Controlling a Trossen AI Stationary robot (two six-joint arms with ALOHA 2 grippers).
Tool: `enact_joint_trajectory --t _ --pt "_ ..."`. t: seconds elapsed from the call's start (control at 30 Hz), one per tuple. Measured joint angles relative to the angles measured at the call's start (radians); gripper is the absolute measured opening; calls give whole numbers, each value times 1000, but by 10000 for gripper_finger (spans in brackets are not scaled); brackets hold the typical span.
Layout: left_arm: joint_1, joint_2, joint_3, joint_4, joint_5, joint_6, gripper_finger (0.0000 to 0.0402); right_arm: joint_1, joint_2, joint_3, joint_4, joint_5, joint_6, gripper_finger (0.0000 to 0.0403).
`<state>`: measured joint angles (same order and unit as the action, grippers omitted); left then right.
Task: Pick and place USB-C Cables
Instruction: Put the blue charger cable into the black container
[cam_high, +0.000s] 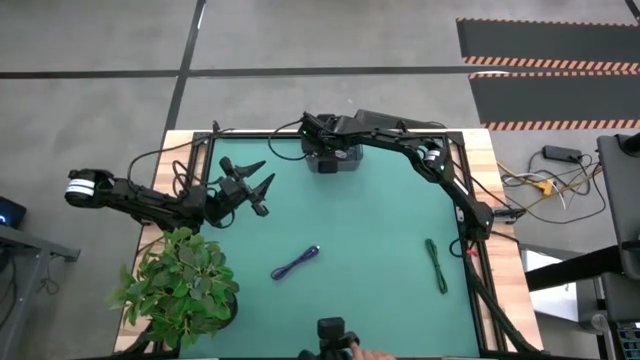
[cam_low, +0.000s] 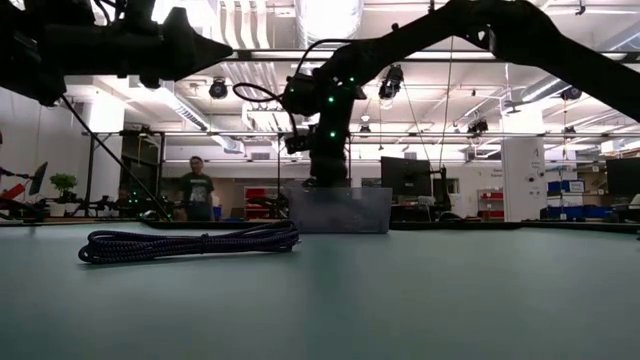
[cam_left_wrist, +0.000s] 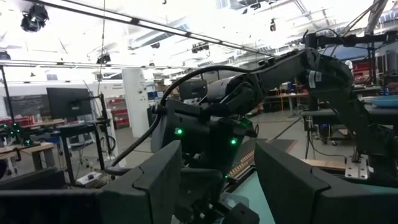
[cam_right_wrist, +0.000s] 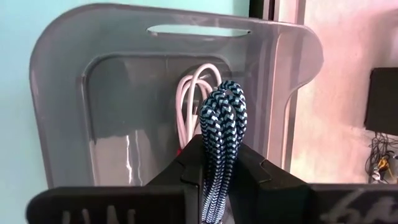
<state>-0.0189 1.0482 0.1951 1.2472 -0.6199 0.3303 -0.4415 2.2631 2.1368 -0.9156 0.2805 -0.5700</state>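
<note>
My right gripper (cam_high: 328, 158) is at the table's far edge, above the grey tray (cam_high: 347, 163), and is shut on the blue braided cable bundle (cam_right_wrist: 222, 112). A white cable (cam_right_wrist: 191, 99) lies inside the tray (cam_right_wrist: 62, 93). The purple cable (cam_high: 296, 262) lies flat on the green mat near the middle, and it is close in the low view (cam_low: 190, 242). The dark green cable (cam_high: 436, 265) lies flat near the right edge. My left gripper (cam_high: 262, 185) is open and raised over the mat's left part, touching nothing. My right gripper pinches the blue cable bundle between its two fingers (cam_right_wrist: 186, 165), gripping several folded strands (cam_right_wrist: 221, 143). The looped end (cam_right_wrist: 222, 93) sticks out past the fingertips. The fingers point down into the tray from above. Whether the loop touches the tray floor, I cannot tell.
A potted plant (cam_high: 180, 285) stands at the table's near left corner. A camera mount (cam_high: 335, 335) sits at the near edge, with a person's hand (cam_high: 372, 354) beside it. Black arm wires run along the far and right edges. A person (cam_low: 197, 190) stands far off in the room.
</note>
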Motion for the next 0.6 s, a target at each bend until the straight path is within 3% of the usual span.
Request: enact_joint_trajectory --t 0.6 --pt "5 0 4 1 -45 23 187 -7 -4 -5 -33 0 -7 30"
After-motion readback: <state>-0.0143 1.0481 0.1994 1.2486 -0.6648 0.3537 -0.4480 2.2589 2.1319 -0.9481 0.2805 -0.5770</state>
